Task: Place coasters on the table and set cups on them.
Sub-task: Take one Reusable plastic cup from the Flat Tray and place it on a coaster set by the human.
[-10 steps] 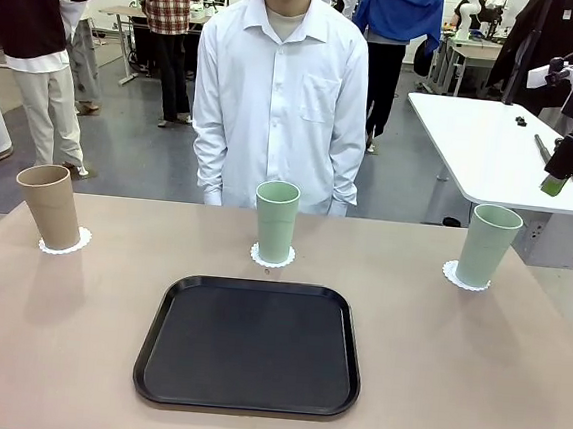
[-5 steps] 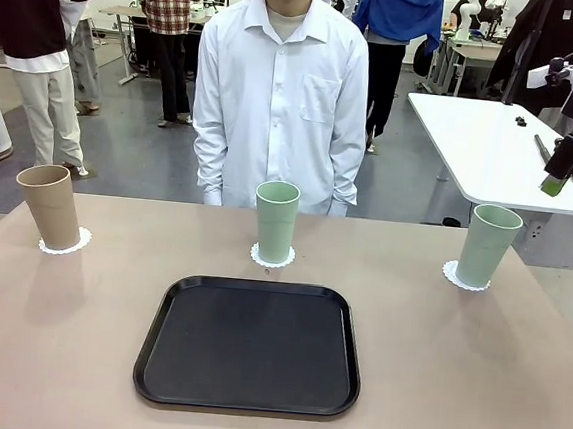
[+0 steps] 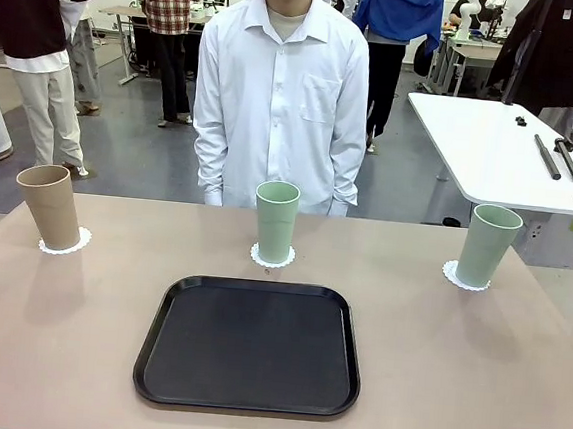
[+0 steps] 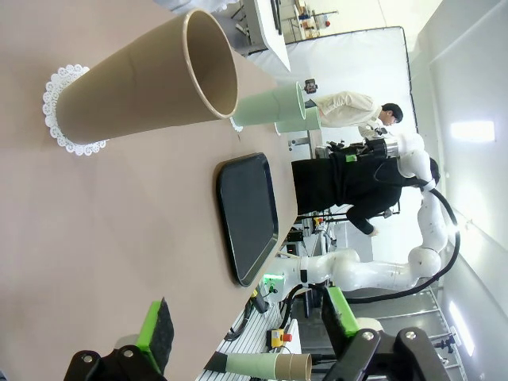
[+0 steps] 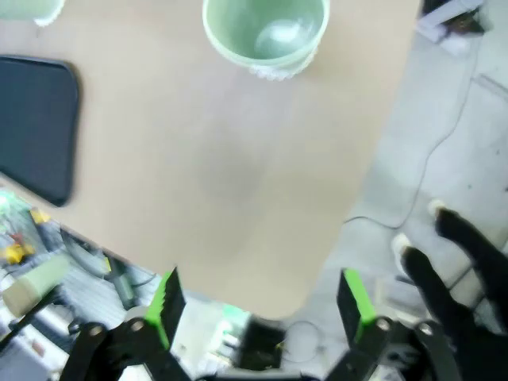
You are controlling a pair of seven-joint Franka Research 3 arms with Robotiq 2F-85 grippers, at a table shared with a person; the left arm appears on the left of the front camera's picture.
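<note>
Three cups [image 3: 276, 219] are standing on coasters [image 3: 272, 257]; the left gripper [image 4: 246, 329] and right gripper [image 5: 262, 305] are both hanging open, holding nothing.

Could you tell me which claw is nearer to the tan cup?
Left. The left claw hovers open beside the tan cup at the table's left end; the right claw is past the opposite end.

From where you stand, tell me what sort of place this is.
Probably a robotics lab or workshop, not a cafe. A white robot arm stands at the table, another white-topped table carries dark tools, and people stand about on an open grey floor behind.
</note>
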